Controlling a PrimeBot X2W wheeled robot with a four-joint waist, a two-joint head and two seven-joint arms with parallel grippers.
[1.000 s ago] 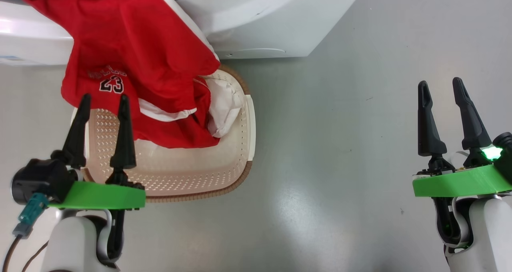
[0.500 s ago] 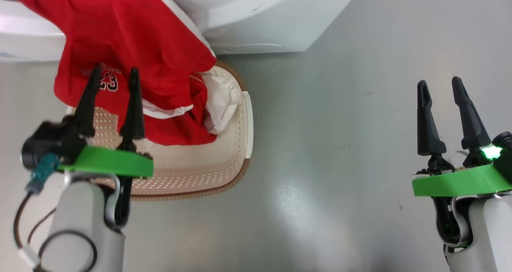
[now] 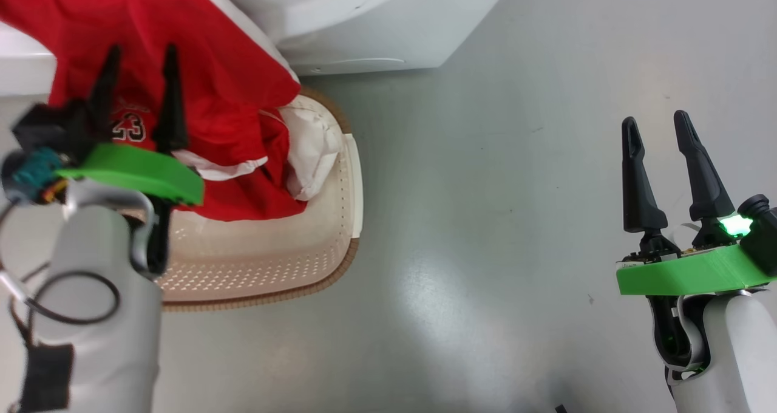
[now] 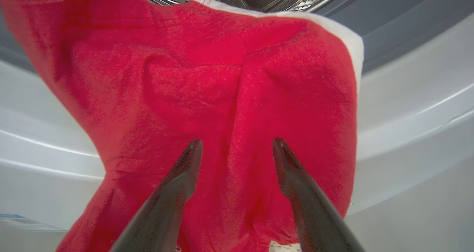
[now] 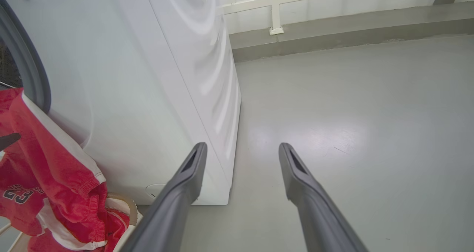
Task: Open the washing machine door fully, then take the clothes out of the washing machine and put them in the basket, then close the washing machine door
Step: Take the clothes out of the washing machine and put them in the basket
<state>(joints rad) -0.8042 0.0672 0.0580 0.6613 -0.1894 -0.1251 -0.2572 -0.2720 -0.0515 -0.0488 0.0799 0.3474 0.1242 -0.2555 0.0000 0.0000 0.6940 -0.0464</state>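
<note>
Above grey floor (image 3: 485, 218), left tool (image 3: 142, 48) wide open, empty, near red clothes (image 3: 230, 79).

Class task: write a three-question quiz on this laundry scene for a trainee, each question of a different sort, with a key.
1. True or false: the right gripper is shut on the red clothes.
2. The red clothes hang down from: A the washing machine drum opening; B the right gripper; C a wall hook.
3. Fill in: the white cloth lies in the ___.
Key: 1 false; 2 A; 3 basket.
</note>
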